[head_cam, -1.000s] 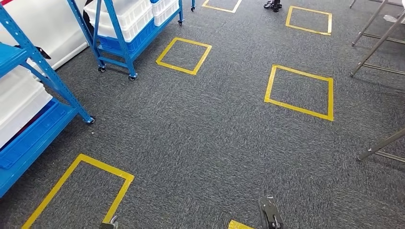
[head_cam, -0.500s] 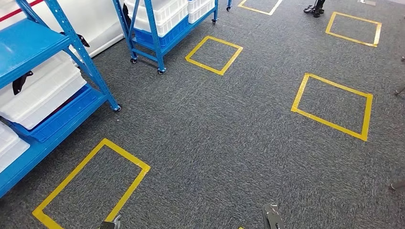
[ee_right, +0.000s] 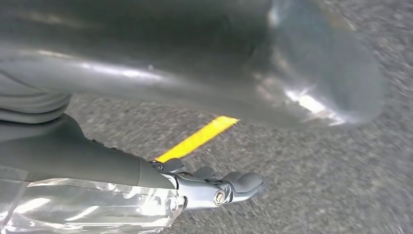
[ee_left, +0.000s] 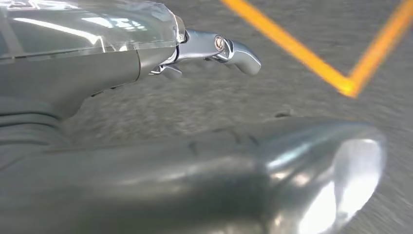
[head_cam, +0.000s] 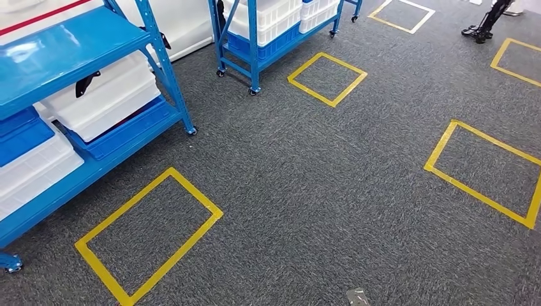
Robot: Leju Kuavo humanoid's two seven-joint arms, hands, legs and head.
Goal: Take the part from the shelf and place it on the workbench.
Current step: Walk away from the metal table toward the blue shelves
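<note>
The blue metal shelf (head_cam: 70, 48) stands at the left of the head view, with white bins (head_cam: 108, 102) on its lower levels. A black part (head_cam: 87, 83) lies on top of one white bin under the top board. My left hand (ee_left: 160, 63) hangs over the grey carpet with its fingers (ee_left: 238, 51) held away from the thumb and nothing in it. My right hand (ee_right: 160, 180) hangs the same way over the carpet, holding nothing; its tip (head_cam: 357, 297) peeks in at the bottom edge of the head view.
A second blue wheeled shelf (head_cam: 255, 57) with white bins stands further back. Yellow tape squares mark the carpet: one in front of the near shelf (head_cam: 194, 191), one by the far shelf (head_cam: 305, 65), one at the right (head_cam: 440, 144). Dark legs (head_cam: 485, 25) stand at the top right.
The whole picture has shifted: the camera has turned toward the shelf, which now takes up more of the left side. Both hands still hang with nothing in them.
</note>
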